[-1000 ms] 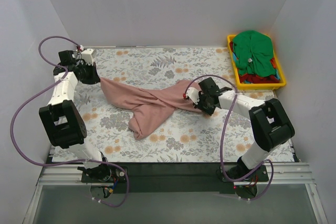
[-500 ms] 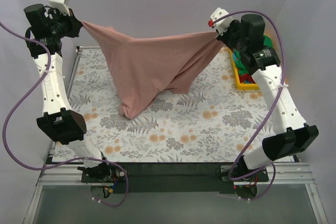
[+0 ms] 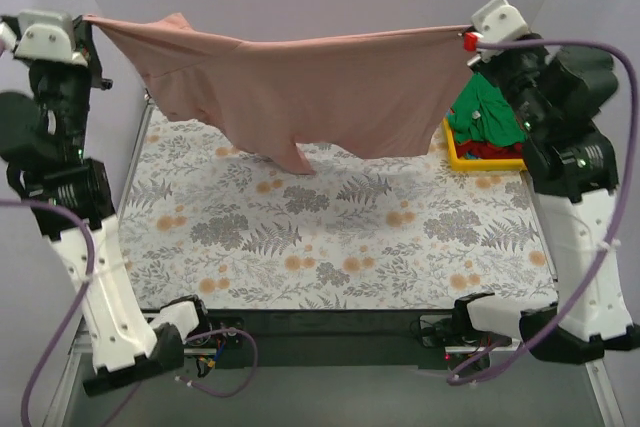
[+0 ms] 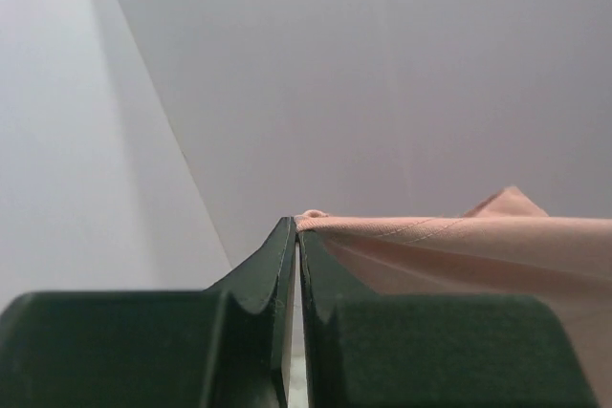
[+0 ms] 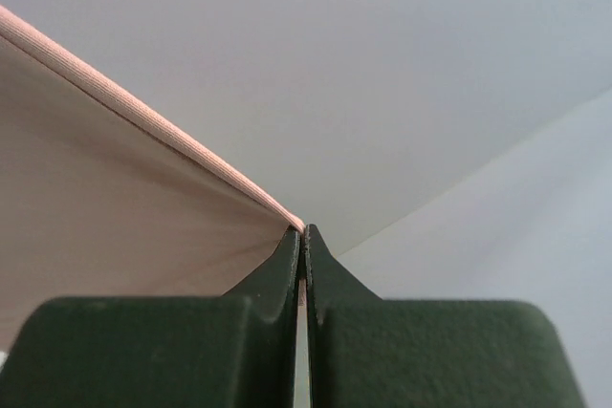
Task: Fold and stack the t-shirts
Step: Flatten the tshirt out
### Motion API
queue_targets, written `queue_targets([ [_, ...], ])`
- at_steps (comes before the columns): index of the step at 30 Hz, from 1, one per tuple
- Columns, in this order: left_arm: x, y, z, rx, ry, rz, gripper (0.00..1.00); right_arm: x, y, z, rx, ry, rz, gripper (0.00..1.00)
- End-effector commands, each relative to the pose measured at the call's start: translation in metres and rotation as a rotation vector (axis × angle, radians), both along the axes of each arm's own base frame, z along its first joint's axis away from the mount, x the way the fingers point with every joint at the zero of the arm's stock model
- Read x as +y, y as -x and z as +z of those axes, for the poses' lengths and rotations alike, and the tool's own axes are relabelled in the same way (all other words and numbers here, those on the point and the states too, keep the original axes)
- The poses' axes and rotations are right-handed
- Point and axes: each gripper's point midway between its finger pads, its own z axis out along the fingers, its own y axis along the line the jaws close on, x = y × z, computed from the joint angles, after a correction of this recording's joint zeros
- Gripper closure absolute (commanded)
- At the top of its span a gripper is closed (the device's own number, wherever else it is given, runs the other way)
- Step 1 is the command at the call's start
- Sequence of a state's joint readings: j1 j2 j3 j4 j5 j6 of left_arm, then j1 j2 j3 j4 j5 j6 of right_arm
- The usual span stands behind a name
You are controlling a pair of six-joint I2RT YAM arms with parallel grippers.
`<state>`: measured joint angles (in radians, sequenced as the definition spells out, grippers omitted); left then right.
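The dusty pink t-shirt (image 3: 300,92) hangs stretched wide between both raised arms, high above the table, its lower edge clear of the cover. My left gripper (image 3: 92,22) is shut on its left corner; the left wrist view shows the pink hem (image 4: 449,236) pinched at the left gripper's (image 4: 297,224) tips. My right gripper (image 3: 470,35) is shut on its right corner; the right wrist view shows the hem (image 5: 143,121) running into the right gripper's (image 5: 304,229) closed tips. A bright green t-shirt (image 3: 490,112) lies over red cloth (image 3: 487,150) in the bin.
The yellow plastic bin (image 3: 452,152) stands at the table's back right, partly behind the right arm. The floral table cover (image 3: 330,237) spreads below the hanging shirt. White walls close in at the left, back and right.
Both arms have lifted the pink shirt from the table and pulled apart, higher and wider. The shirt went from a crumpled strip to a sagging drape to a taut spread sheet.
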<state>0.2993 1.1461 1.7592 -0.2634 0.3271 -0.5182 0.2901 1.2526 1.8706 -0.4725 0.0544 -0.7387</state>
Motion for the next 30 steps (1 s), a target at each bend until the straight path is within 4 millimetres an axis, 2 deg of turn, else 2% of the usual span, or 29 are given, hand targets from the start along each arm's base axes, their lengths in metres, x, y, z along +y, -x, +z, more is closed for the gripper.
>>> queue_targets([
  [1, 0.001, 0.086, 0.073, -0.312, -0.067, 0.144, 1.0, -0.039, 0.076, 0.084, -0.282, -0.081, -0.085, 0.99],
  [2, 0.001, 0.1, 0.08, -0.35, -0.073, 0.166, 1.0, -0.042, 0.087, 0.093, -0.315, -0.091, -0.085, 0.99],
  [3, -0.004, 0.123, 0.09, -0.402, -0.099, 0.184, 1.0, -0.045, 0.099, 0.101, -0.346, -0.103, -0.082, 0.99],
  [4, -0.007, 0.137, 0.1, -0.448, -0.112, 0.197, 1.0, -0.052, 0.119, 0.116, -0.406, -0.119, -0.086, 0.99],
  [6, -0.007, 0.157, 0.111, -0.496, -0.125, 0.231, 1.0, -0.062, 0.146, 0.136, -0.49, -0.144, -0.099, 0.99],
  [9, -0.006, 0.182, 0.133, -0.581, -0.141, 0.284, 1.0, -0.071, 0.169, 0.159, -0.574, -0.164, -0.114, 0.99],
  [11, -0.006, 0.19, 0.143, -0.607, -0.154, 0.305, 1.0, -0.072, 0.174, 0.168, -0.605, -0.151, -0.119, 0.99],
  [12, -0.004, 0.189, 0.144, -0.605, -0.162, 0.316, 1.0, -0.07, 0.168, 0.169, -0.606, -0.14, -0.122, 0.99],
  [14, 0.002, 0.172, 0.141, -0.575, -0.178, 0.333, 1.0, -0.068, 0.158, 0.169, -0.612, -0.105, -0.135, 0.99],
  [16, 0.008, 0.148, 0.13, -0.519, -0.19, 0.331, 1.0, -0.059, 0.133, 0.159, -0.587, -0.06, -0.128, 0.99],
  [18, 0.015, 0.117, 0.107, -0.435, -0.201, 0.319, 1.0, -0.047, 0.109, 0.147, -0.561, -0.03, -0.102, 0.99],
  [19, 0.012, 0.105, 0.098, -0.406, -0.214, 0.289, 1.0, -0.039, 0.088, 0.129, -0.516, -0.005, -0.09, 0.99],
  [20, 0.015, 0.09, 0.08, -0.345, -0.212, 0.272, 1.0, -0.034, 0.076, 0.119, -0.495, 0.011, -0.079, 0.99],
  [21, 0.019, 0.066, 0.052, -0.27, -0.216, 0.253, 1.0, -0.025, 0.062, 0.11, -0.479, 0.025, -0.058, 0.99],
  [22, 0.017, 0.052, 0.033, -0.225, -0.219, 0.221, 1.0, -0.019, 0.048, 0.096, -0.447, 0.039, -0.043, 0.99],
  [23, 0.016, 0.043, 0.018, -0.191, -0.221, 0.202, 1.0, -0.011, 0.026, 0.068, -0.387, 0.063, -0.026, 0.99],
  [24, 0.021, 0.021, -0.02, -0.104, -0.209, 0.179, 1.0, -0.002, 0.011, 0.051, -0.359, 0.077, 0.0, 0.99],
  [26, 0.015, 0.003, -0.058, -0.029, -0.209, 0.111, 1.0, 0.012, -0.011, 0.021, -0.313, 0.099, 0.042, 0.99],
  [27, 0.013, -0.005, -0.079, 0.013, -0.204, 0.086, 1.0, 0.023, -0.034, -0.016, -0.257, 0.119, 0.073, 0.99],
  [28, 0.013, -0.02, -0.117, 0.092, -0.19, 0.05, 1.0, 0.028, -0.044, -0.033, -0.232, 0.132, 0.084, 0.99],
  [29, 0.012, -0.03, -0.141, 0.143, -0.181, 0.025, 1.0, 0.033, -0.055, -0.052, -0.203, 0.142, 0.098, 0.99],
  [30, 0.017, -0.045, -0.16, 0.174, -0.17, 0.021, 1.0, 0.042, -0.075, -0.085, -0.15, 0.164, 0.119, 0.99],
])
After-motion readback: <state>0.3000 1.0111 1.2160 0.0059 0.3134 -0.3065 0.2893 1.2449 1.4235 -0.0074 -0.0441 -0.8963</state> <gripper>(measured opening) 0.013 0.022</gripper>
